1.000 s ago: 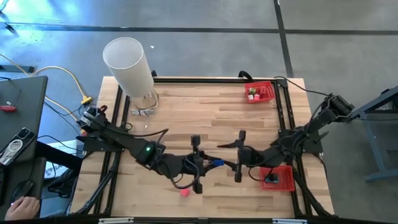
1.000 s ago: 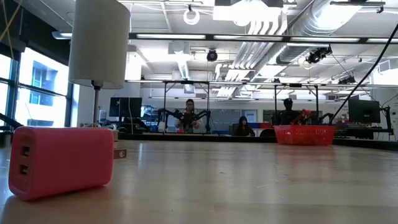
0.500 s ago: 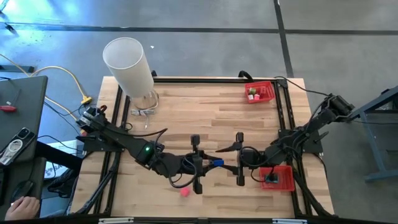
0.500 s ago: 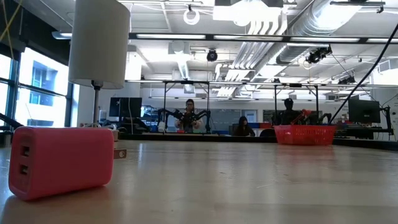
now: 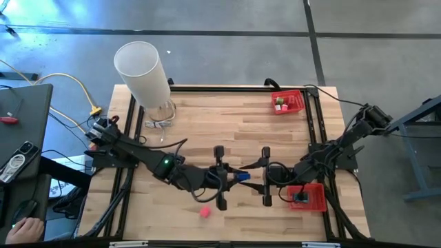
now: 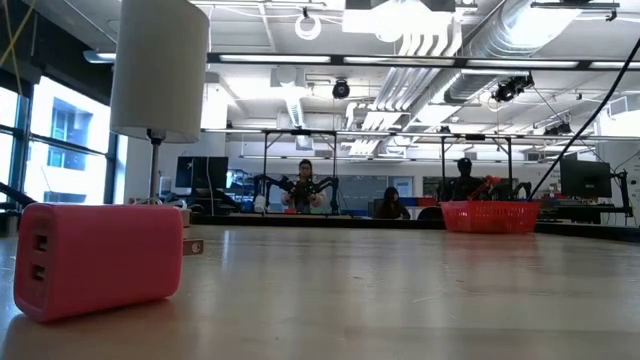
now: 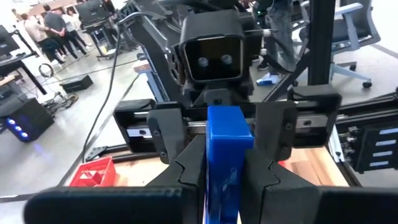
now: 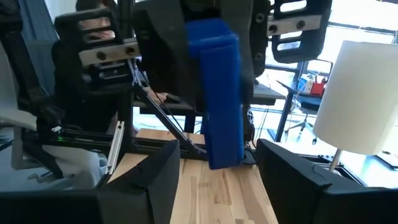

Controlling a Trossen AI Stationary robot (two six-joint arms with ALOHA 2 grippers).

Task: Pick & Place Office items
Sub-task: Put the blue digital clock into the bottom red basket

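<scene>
Above the middle of the table toward its front edge, the left gripper [image 7: 224,180] clamps a small blue block [image 5: 240,178], seemingly stiff, light and smooth-sided, which the open-fingered right gripper [image 8: 214,168] should pinch across its flat faces.

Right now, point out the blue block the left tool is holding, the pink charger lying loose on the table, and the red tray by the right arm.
blue block [image 7: 222,158], left wrist view, its front face between the tool's fingers.
pink charger [image 6: 98,258], low view, its broad side.
red tray [image 5: 318,201], high view, its right wall.
</scene>
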